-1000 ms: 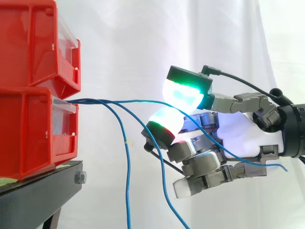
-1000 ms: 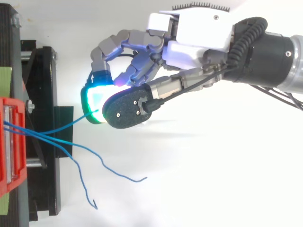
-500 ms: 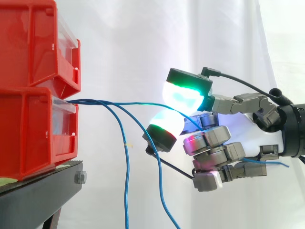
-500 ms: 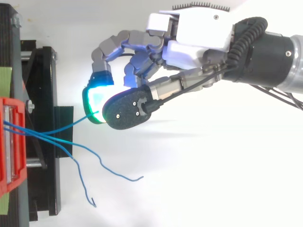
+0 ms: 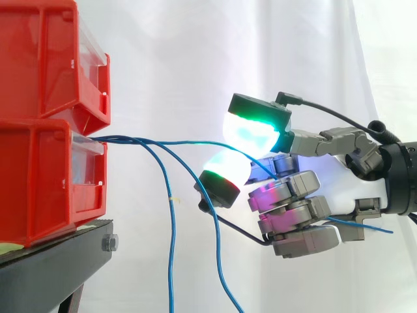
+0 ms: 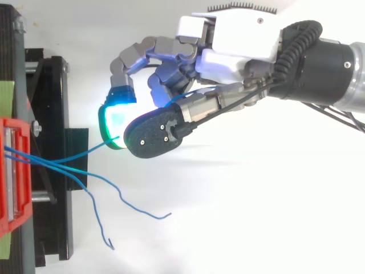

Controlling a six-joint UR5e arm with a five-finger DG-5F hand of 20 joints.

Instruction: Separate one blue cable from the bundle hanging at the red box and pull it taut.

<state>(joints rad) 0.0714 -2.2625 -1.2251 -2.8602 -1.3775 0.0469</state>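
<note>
Shows hand [image 5: 290,195] right of red box [image 5: 39,182], curled round one blue cable [image 5: 195,141], prob. pinching it for firm grip. Sags slightly off box lip; needs pull. Leaves spare cables [image 5: 171,222] hanging below box.

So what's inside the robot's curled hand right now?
One blue cable from the lower red bin passes between the glowing pads into the hand; its end pokes out behind the palm. The curled fingers hide the stretch between.
</note>
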